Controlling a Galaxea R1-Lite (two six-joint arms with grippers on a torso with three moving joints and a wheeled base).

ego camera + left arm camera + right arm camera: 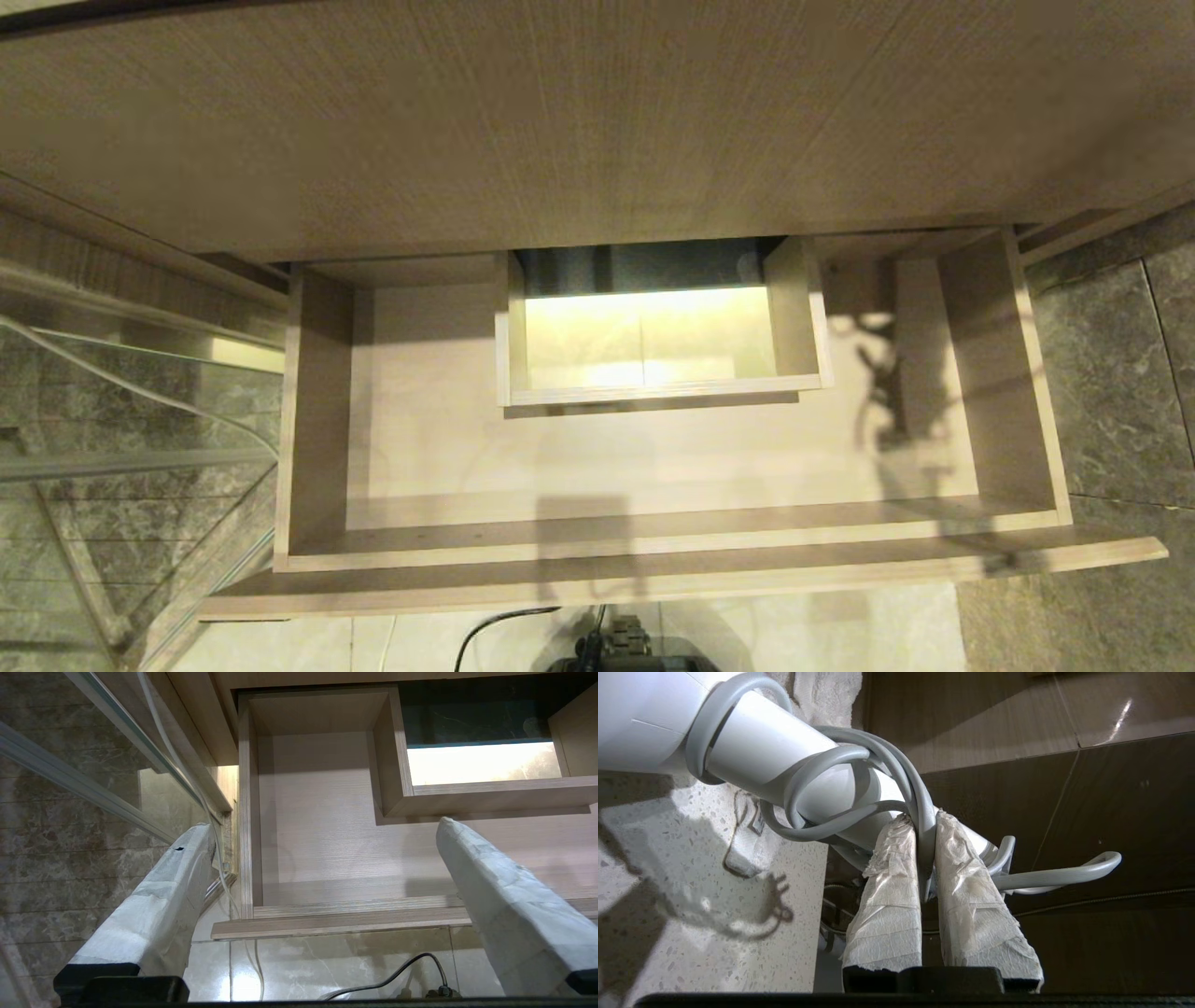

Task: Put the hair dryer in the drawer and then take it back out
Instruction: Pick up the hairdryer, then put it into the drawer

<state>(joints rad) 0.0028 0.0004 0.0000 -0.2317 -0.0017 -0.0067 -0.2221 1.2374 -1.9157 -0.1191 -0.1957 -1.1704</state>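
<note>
The drawer [448,439] stands pulled out in the head view and nothing lies on its beige wood-grain floor. Its boxed cut-out [663,322] sits mid-back. The white hair dryer [775,760] shows only in the right wrist view, with its grey cord [896,770] wound around the barrel. My right gripper [924,819] is shut on a loop of that cord, and the dryer hangs over a speckled countertop. Neither gripper shows in the head view. In the left wrist view my left gripper [322,825] is open and holds nothing, above the drawer [317,849] near its front left corner.
A taller wood-grain panel [597,121] overhangs the drawer's back. A glass panel with a metal frame [121,448] stands at the left. A black cable [495,625] lies on the tiled floor below the drawer front. The white speckled countertop [691,905] sits beneath the dryer.
</note>
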